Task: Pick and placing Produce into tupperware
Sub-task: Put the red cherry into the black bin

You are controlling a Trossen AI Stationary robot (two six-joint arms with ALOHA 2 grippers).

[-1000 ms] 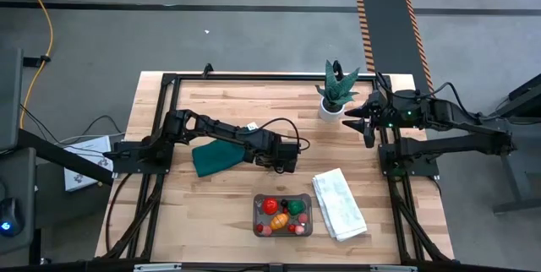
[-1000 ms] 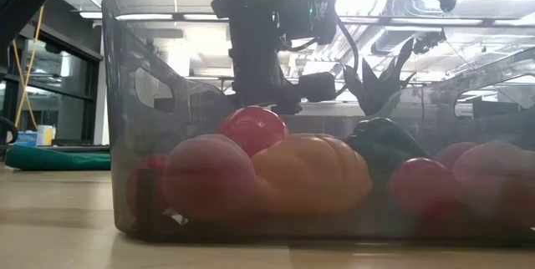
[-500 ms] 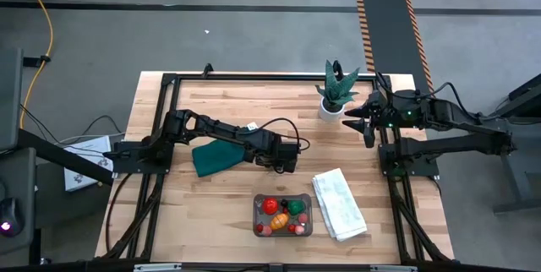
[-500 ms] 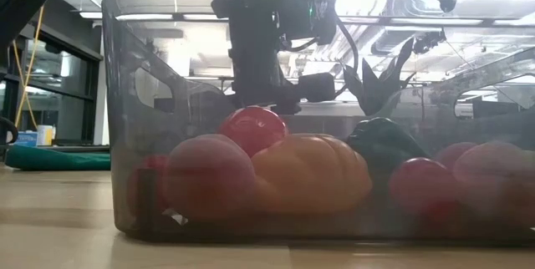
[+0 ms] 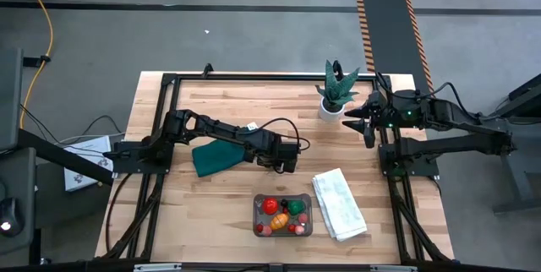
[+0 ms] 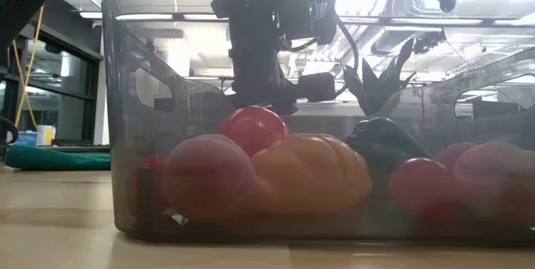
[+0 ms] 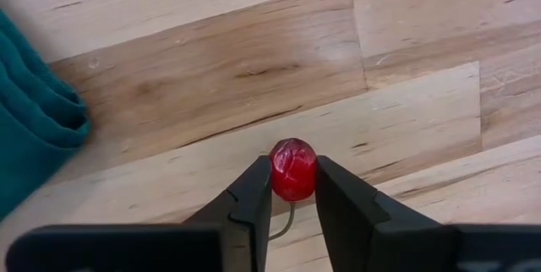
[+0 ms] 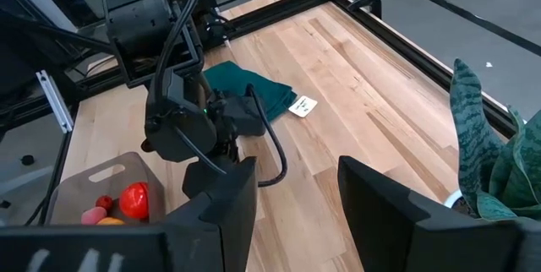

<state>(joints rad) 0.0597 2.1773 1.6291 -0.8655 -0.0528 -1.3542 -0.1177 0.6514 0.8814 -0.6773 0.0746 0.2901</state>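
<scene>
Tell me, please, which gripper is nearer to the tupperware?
Left. The left gripper sits just beyond the tupperware, its fingers shut on a small red fruit. The right gripper waits farther off, by the potted plant.

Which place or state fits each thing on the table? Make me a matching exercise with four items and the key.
Things:
1. left gripper
2. right gripper
3. white towel
4. dark green cloth

Places or states:
A. lies right beside the tupperware
B. open, near the potted plant
C. lies under the left arm
D. shut on a small red fruit

Pairs: 1-D, 2-B, 3-A, 4-C
</scene>
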